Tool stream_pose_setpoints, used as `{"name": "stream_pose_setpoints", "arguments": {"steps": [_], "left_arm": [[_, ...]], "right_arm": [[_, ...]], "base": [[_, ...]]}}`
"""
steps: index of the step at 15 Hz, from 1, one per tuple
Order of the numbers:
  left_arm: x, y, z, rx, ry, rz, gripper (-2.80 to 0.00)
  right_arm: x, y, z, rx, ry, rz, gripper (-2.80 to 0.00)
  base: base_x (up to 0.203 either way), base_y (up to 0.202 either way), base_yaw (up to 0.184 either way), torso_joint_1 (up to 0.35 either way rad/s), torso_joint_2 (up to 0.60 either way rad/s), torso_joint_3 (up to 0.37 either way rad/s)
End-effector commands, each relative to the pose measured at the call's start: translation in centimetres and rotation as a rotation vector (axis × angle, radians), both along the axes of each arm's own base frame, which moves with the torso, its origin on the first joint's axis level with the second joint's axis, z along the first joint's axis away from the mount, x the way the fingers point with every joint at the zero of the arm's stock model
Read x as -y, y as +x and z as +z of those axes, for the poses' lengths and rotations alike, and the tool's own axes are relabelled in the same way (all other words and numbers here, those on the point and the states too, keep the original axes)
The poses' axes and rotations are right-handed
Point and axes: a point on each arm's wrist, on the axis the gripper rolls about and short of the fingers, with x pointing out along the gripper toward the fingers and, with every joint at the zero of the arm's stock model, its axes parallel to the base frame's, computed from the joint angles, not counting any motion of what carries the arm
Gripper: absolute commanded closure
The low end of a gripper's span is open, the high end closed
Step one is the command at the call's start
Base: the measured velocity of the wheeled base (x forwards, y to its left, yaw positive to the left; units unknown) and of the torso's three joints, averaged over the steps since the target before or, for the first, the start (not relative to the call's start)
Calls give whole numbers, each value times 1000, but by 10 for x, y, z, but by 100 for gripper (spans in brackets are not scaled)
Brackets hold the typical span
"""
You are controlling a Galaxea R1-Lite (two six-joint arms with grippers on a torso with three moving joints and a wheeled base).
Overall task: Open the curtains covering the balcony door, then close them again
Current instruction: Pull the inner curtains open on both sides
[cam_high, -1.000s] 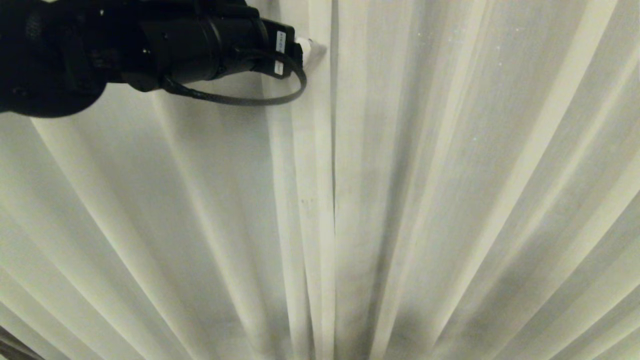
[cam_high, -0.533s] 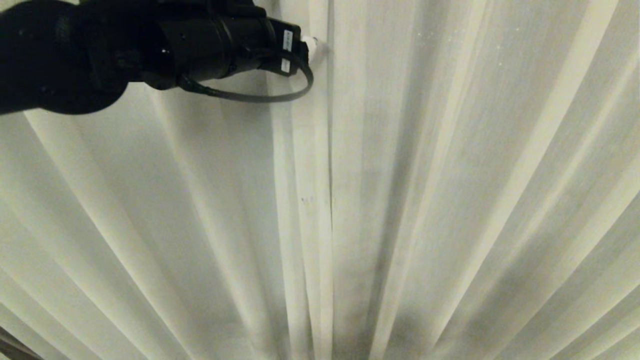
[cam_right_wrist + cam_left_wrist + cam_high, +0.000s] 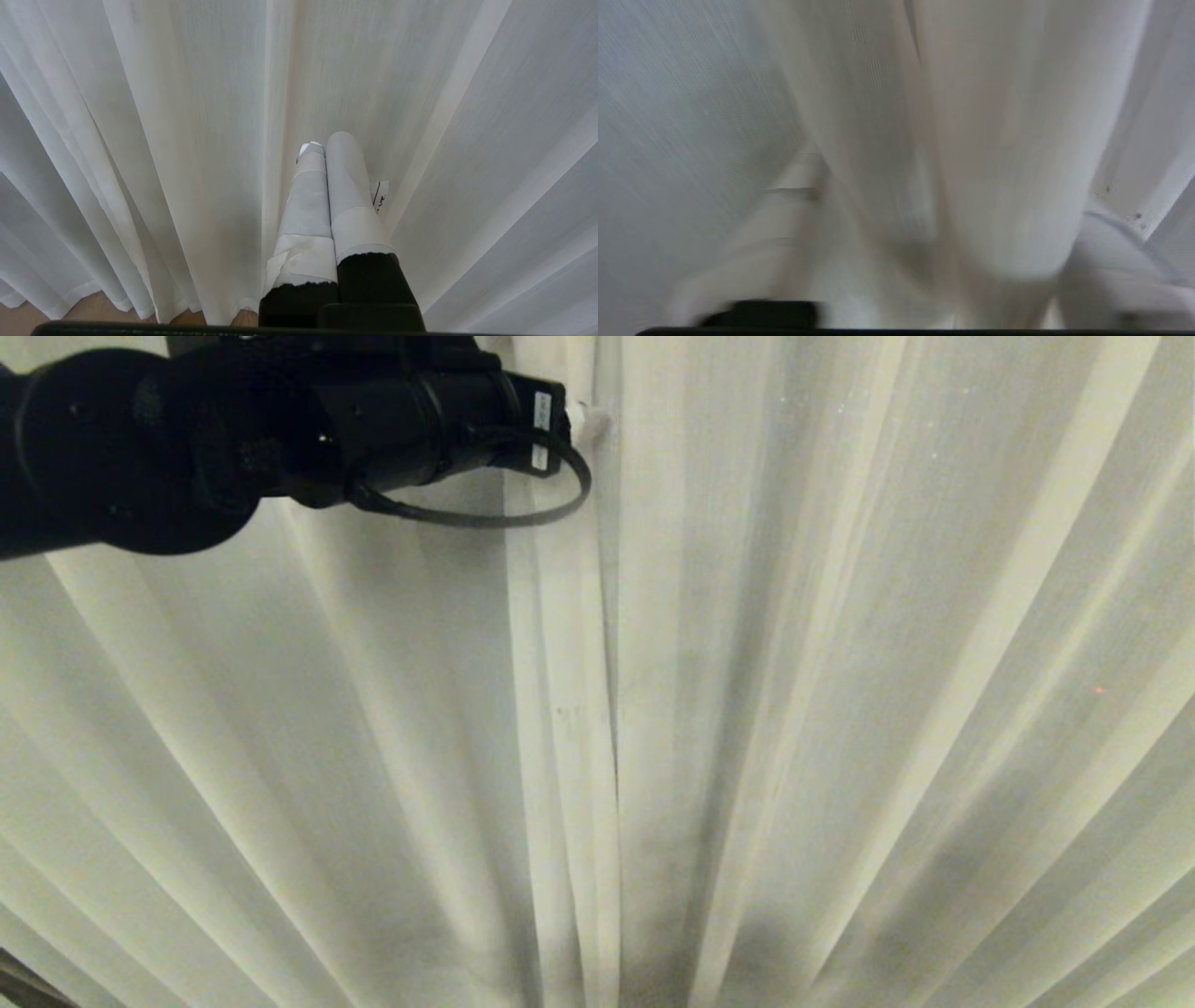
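So the curtains (image 3: 840, 663) fill pretty much everything in front of us, two cream panels hanging shut with their hemmed edges meeting at a seam just left of centre. We can't see anything behind them. Our left arm reaches in level from the upper left of the head view, and the left gripper (image 3: 590, 423) sits right at that seam, white tip against the fabric. In its wrist view a thick fold (image 3: 999, 154) lies between the two fingers (image 3: 784, 210), which look spread around it, but honestly we can't tell if they're pinching. Our right gripper (image 3: 322, 149) is pressed closed on nothing, pointing at the pleats lower down, near the floor (image 3: 93, 308).
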Motion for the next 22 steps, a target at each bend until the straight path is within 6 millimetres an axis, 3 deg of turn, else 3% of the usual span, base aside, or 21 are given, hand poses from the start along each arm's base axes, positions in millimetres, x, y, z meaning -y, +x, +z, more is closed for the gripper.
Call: {"name": "stream_pose_setpoints", "arguments": {"steps": [1,9,22], "left_arm": [[0,1,-1,0,2,4,0],[-17,8,4,12,-2,133,0],[-81,18,24,116,-30,373,0]], "right_arm": [[0,0,0,-2,-1,1,0],[0,0,0,-2,-1,1,0],[0,0,0,-2,-1,1,0]], "base": [[0,0,0,0,0,0],[0,0,0,0,0,0],[0,0,0,0,0,0]]}}
